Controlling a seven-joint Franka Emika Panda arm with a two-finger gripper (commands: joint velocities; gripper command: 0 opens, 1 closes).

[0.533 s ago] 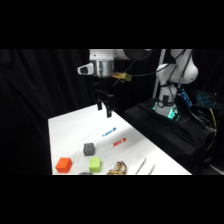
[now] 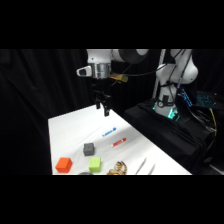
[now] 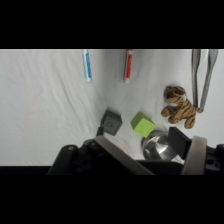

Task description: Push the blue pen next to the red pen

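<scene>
The blue pen [image 2: 109, 132] lies on the white table, and the red pen [image 2: 119, 142] lies a short way in front of it, roughly parallel. In the wrist view the blue pen [image 3: 87, 65] and the red pen [image 3: 128, 65] lie side by side at the top, a gap between them. My gripper [image 2: 104, 108] hangs in the air above and behind the blue pen, touching nothing. Its fingers [image 3: 195, 154] rise from the bottom of the wrist view, standing apart and empty.
A dark grey cube [image 2: 89, 148], a green cube [image 2: 94, 163] and an orange cube [image 2: 64, 164] sit toward the table's front. A toy tiger [image 3: 179, 106], metal tongs [image 3: 202, 75] and a metal cup [image 3: 157, 146] lie close by.
</scene>
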